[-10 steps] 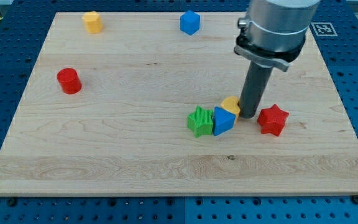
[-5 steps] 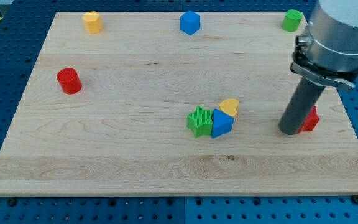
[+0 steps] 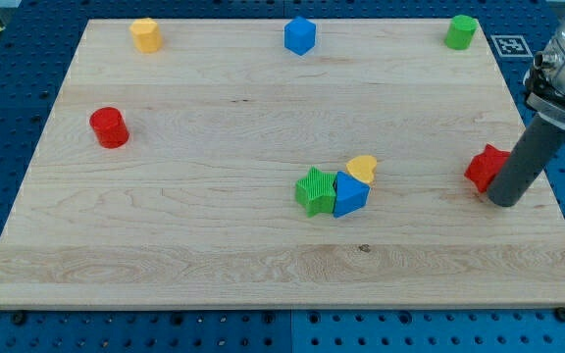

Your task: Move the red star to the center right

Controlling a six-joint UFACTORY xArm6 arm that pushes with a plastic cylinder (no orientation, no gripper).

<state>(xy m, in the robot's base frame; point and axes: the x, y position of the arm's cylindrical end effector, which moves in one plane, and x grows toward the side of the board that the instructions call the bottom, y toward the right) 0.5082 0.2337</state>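
The red star (image 3: pixel 484 167) lies near the board's right edge, at about mid height. My tip (image 3: pixel 505 200) rests on the board just to the star's lower right, and the rod covers the star's right side. The rod rises toward the view's upper right corner.
A green star (image 3: pixel 315 190), a blue block (image 3: pixel 351 192) and a yellow heart (image 3: pixel 363 168) cluster at the board's lower middle. A red cylinder (image 3: pixel 109 127) stands at the left. A yellow block (image 3: pixel 145 34), a blue block (image 3: pixel 300 35) and a green block (image 3: pixel 461 31) line the top edge.
My tip has swept to the right from beside the yellow heart, pushing the red star rightward and slightly up. The tip now sits at the star's lower right. Other blocks have not moved.
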